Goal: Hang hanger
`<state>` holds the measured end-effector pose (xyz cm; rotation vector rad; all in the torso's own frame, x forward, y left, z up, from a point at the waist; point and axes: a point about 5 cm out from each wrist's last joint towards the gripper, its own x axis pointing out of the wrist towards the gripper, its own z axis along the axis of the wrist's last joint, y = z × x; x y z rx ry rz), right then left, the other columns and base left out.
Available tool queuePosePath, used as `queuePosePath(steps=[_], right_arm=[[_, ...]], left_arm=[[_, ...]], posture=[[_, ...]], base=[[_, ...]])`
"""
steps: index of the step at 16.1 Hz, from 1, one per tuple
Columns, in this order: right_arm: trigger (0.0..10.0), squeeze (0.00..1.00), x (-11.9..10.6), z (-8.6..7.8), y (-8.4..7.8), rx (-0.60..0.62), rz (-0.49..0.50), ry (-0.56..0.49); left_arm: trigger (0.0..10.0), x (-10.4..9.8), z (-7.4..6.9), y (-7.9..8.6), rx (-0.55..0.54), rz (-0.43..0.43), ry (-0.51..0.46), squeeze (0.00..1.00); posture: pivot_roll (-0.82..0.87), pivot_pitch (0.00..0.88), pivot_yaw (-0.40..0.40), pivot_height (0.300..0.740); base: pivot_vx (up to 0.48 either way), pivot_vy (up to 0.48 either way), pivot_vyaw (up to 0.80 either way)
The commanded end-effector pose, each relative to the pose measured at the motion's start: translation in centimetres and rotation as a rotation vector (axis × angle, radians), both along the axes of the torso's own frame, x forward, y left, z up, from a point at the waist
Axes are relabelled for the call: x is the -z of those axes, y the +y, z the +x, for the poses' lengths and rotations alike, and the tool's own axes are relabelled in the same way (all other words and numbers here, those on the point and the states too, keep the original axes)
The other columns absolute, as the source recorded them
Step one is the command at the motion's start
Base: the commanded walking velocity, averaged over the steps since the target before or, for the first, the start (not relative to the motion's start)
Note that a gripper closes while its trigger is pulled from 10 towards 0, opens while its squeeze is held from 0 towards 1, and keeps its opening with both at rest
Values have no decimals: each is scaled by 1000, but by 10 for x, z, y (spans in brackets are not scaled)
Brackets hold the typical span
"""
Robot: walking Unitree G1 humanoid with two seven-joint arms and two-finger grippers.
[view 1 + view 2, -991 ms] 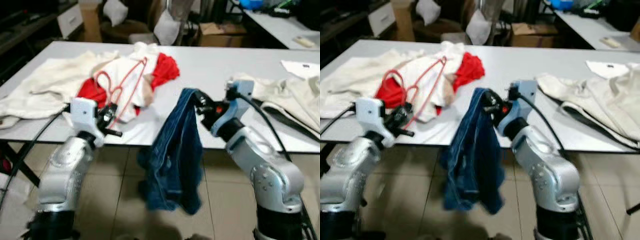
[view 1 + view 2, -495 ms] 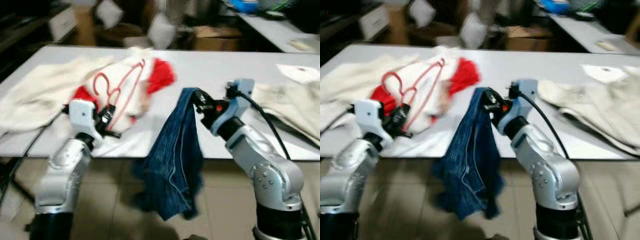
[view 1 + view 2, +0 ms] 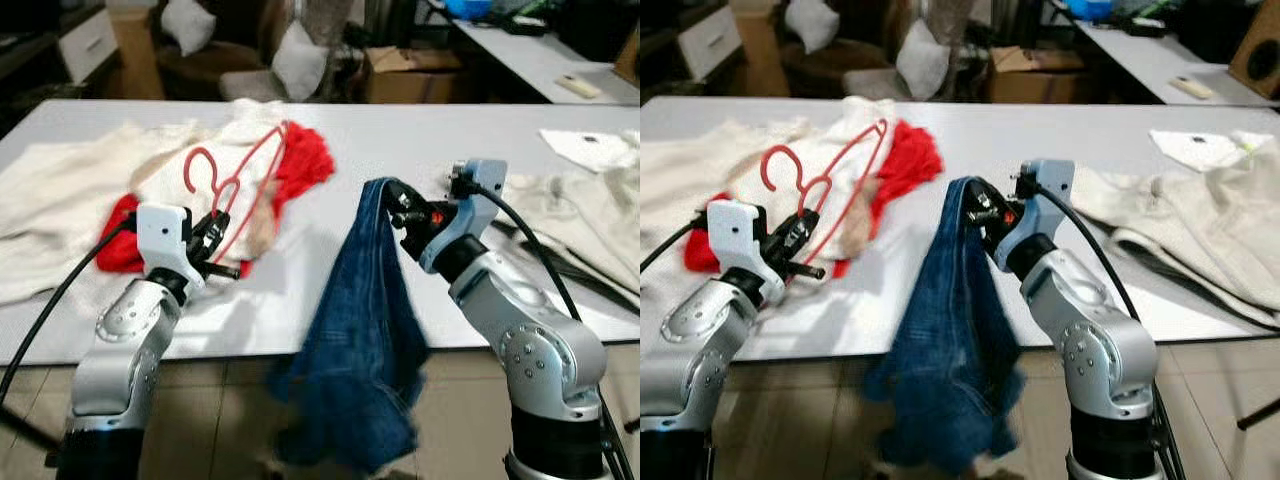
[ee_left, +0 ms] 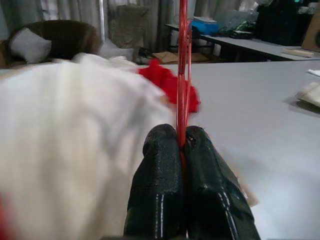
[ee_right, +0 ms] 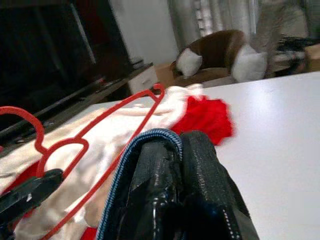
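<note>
With the left gripper (image 3: 222, 245) clenched on the red hanger (image 3: 245, 185) above the clothes near the table's (image 3: 400, 140) front edge, and the right gripper (image 3: 392, 203) pinching the jeans (image 3: 365, 350) off that edge, the hanger should be held steady while the jeans are threaded on.

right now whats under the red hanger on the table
Under the red hanger lie a cream garment and red cloth; whatever lies beneath those clothes is hidden.
</note>
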<state>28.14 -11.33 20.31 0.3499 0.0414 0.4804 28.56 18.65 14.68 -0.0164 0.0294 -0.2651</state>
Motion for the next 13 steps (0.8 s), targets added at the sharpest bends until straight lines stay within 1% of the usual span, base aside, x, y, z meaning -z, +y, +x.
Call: queuePosePath(steps=[1,6,8,9,10,11,12,13], right_arm=[[10000,0,-8,0,-4,13,11,-34],[10000,0,-5,-2,2,-38,-3,-13],[10000,0,-3,1,8,-75,-11,0],[10000,0,-4,11,14,-90,-30,0],[10000,0,-5,16,15,-91,-40,-3],[10000,0,-9,24,15,-95,-57,-14],[10000,0,-25,48,16,-126,-87,-77],[10000,0,-42,66,19,-147,-125,-145]], left_arm=[[10000,-5,2,-3,7,9,-19,0],[10000,-7,2,3,-47,11,-31,0],[10000,-6,1,7,-72,16,-29,0],[10000,-4,2,13,-128,24,-20,0],[10000,-4,3,16,-147,24,-16,0],[10000,-4,3,19,-170,22,-17,0],[10000,-6,3,28,-206,29,-24,0],[10000,-6,2,34,-234,35,-24,0]], posture=[[-35,0,-13,705],[-32,0,-24,705],[-37,0,-26,705],[-38,0,-32,705],[-35,0,-35,705],[-34,0,-40,705],[-41,0,-40,705],[-47,0,-37,705]], base=[[349,0,0],[346,0,0],[351,0,0],[296,0,0],[251,0,0],[0,0,0],[0,0,0],[0,0,0]])
